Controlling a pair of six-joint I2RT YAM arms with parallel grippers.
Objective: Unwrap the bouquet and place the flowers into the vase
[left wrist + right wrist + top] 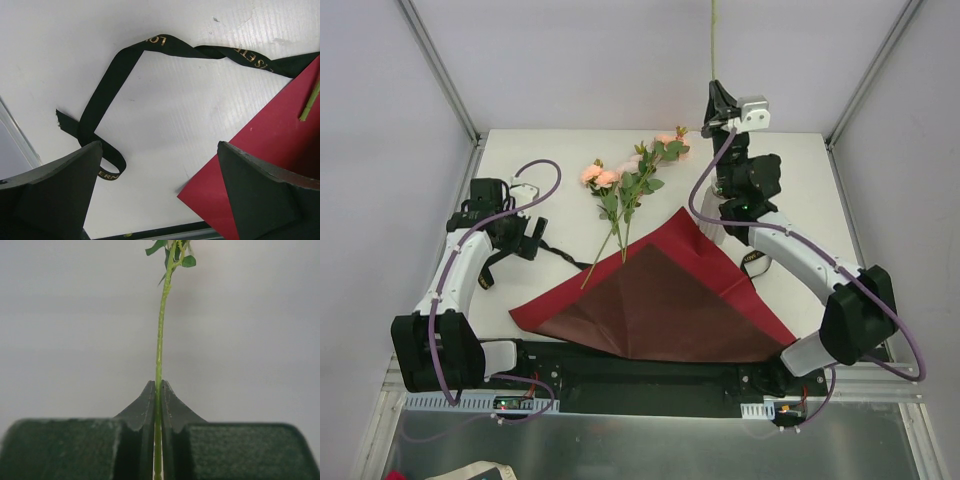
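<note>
right gripper (158,390) clenched on one flower stem (160,330), held upright above the table's (790,170) far edge, right of middle | left gripper (159,147) jaws released, grasping nothing, over black ribbon (107,80) near left edge | other flowers (625,185) lie at far middle, stem ends on unfolded red paper (660,300) by near edge

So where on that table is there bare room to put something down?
Bare patches of table: the back-left corner, between left arm and flowers; the right strip, past the right arm. Crowded: the middle, under red paper, flowers and black ribbon.
</note>
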